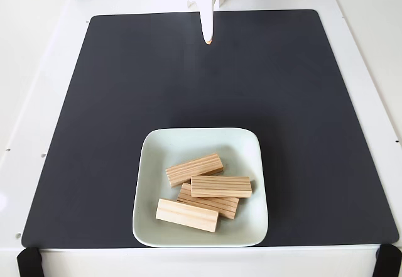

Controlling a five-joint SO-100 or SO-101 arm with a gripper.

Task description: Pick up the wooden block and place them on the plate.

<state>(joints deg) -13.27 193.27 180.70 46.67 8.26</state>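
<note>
Since nothing lies loose on the mat, this is where things stand:
Blocks: four pale grained wooden bars (202, 191), all on the rounded-square mint-green glossy plate (151, 157).
Claw: white gripper (208, 38) well apart from them at the mat's far edge, fingers together, empty.

A white table (50, 70) is carrying everything in the fixed view. A large dark mat (113, 132) is lying flat on it, covering most of the top and leaving white margins showing on all sides. The mat's far edge is sitting near the table's far edge, and its near edge is running close to the near edge. A pale mint plate (149, 164) is resting on the mat, toward the near side and roughly centred left to right, right at the mat's near edge. Black clamps are gripping the table at the near left corner (28, 262) and near right corner (388, 260).
</note>
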